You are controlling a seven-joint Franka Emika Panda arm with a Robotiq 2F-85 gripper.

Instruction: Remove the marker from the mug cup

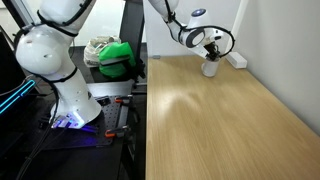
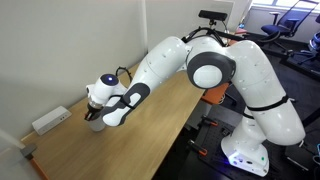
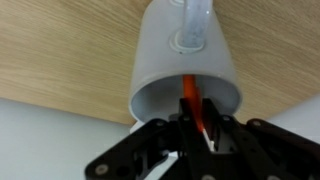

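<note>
Item: marker (image 3: 189,92), red-orange, standing inside the pale grey mug cup (image 3: 160,60) on the wooden table (image 1: 215,115) (far end, near the wall (image 1: 275,40)), upper end clamped by the closed gripper (image 3: 197,125).

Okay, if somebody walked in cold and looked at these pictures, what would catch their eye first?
The big white robot arm dominates, reaching across the wooden table to its far end near the wall. In the wrist view, the gripper is shut on a red-orange marker that sticks out of a light grey mug cup. A flat white block lies on the table close beside the mug.
</note>
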